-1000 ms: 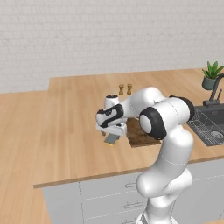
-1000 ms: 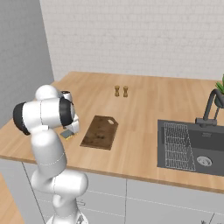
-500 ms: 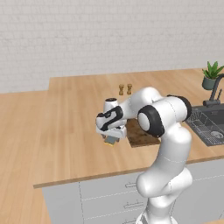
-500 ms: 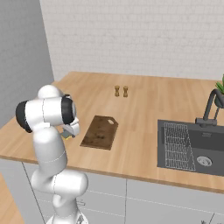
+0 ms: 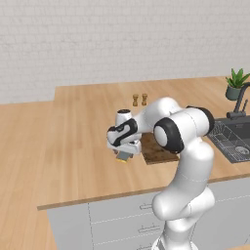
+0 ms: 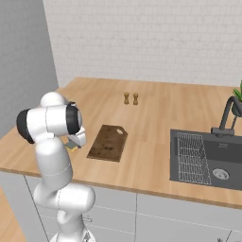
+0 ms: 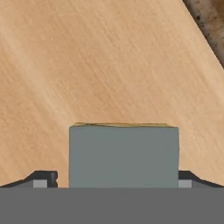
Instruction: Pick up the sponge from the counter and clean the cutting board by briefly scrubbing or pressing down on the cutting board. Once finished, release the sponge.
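The sponge (image 7: 124, 155), grey-blue on top with a thin yellow edge, lies flat on the light-wood counter (image 5: 73, 146) just left of the dark brown cutting board (image 5: 158, 150). My gripper (image 5: 124, 152) is down over the sponge, open, with one fingertip (image 7: 43, 179) on each side; the right one looks in contact and the left one stands slightly apart. In the right base view the sponge (image 6: 71, 146) peeks out yellow under the hand, beside the cutting board (image 6: 108, 142). A corner of the board (image 7: 212, 17) shows at the hand view's upper right.
Two small brown shakers (image 5: 139, 99) stand behind the board. A dark sink (image 6: 208, 158) with a tap (image 6: 227, 116) lies to the right, and a potted plant (image 5: 236, 84) sits at the far right. A brick wall runs along the back.
The hand has dropped lower toward the counter and now sits down over the sponge. The board and sponge have not moved.
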Available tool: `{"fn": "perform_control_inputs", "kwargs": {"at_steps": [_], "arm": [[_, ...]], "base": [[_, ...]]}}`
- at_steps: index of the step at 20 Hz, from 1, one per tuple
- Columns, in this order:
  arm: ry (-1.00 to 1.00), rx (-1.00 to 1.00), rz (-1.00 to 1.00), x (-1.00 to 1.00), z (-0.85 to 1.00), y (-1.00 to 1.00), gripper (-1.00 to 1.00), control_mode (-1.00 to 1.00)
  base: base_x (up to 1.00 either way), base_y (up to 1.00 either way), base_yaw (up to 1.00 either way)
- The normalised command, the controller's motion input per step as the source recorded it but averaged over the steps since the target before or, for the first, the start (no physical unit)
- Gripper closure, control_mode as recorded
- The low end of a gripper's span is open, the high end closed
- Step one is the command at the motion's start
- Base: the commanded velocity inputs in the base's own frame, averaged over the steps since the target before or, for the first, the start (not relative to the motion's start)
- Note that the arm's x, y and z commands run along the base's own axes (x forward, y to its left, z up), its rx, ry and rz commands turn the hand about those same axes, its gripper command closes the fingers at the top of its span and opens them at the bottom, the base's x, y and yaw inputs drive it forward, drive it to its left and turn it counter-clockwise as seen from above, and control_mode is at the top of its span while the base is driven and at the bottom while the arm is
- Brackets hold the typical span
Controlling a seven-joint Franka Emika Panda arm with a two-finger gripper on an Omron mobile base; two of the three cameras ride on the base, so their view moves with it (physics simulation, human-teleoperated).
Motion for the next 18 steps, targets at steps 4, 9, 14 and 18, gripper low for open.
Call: {"fn": "perform_control_inputs", "kwargs": {"at_steps": [4, 9, 14, 18], "arm": [[-0.04, 0.0, 0.0, 0.0, 0.01, 0.0, -1.0, -1.0], [-0.01, 0.0, 0.0, 0.0, 0.0, 0.0, -1.0, -1.0], [0.0, 0.0, 0.0, 0.0, 0.0, 0.0, 1.0, -1.0], [0.0, 0.0, 0.0, 0.0, 0.04, 0.0, 1.0, -1.0]], "base": [[0.0, 0.0, 0.0], [0.0, 0.0, 0.0], [0.0, 0.0, 0.0], [0.0, 0.0, 0.0]]}}
